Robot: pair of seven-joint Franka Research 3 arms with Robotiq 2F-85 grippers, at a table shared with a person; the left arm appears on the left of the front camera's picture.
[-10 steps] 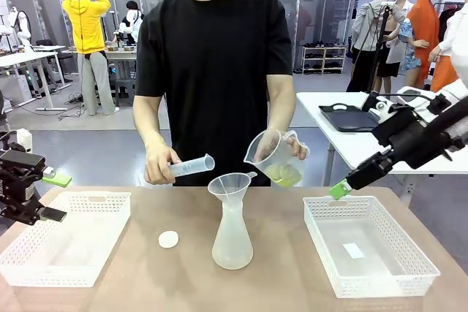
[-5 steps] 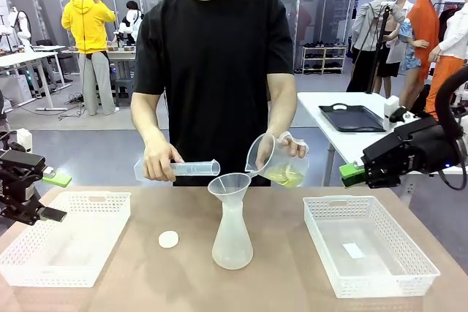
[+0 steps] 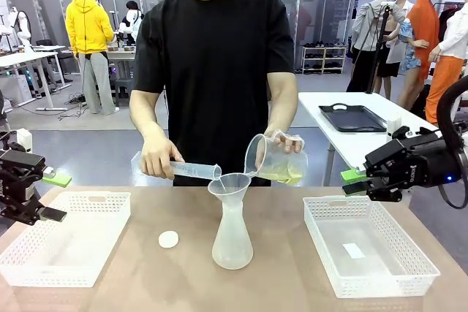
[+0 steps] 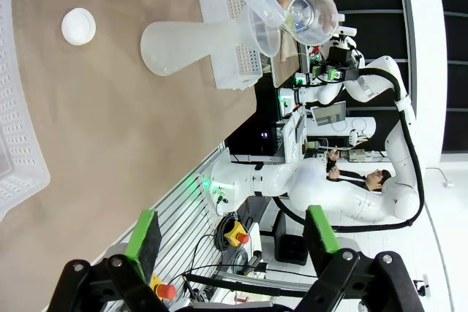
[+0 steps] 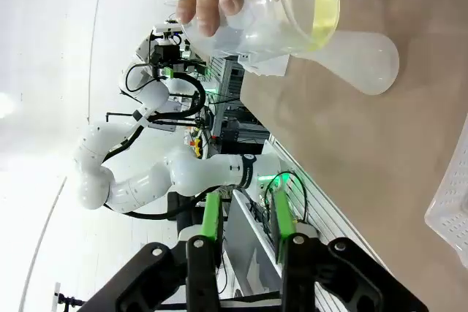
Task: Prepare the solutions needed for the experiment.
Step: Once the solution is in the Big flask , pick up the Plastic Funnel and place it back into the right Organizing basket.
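Solutions (image 3: 287, 175) in jug (image 3: 267, 155) | left pincer (image 4: 230, 230) wide apart, empty | right pincer (image 5: 246, 218) half-apart, empty

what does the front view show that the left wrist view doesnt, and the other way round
Front view: a black tray on the far table and a person in a yellow hoodie.
Left wrist view: a red stop button on a yellow box, seen between the pads of the open left claw.
Both: the flask with its funnel, the white stopper, and the beaker of yellow solution tipped toward the funnel.
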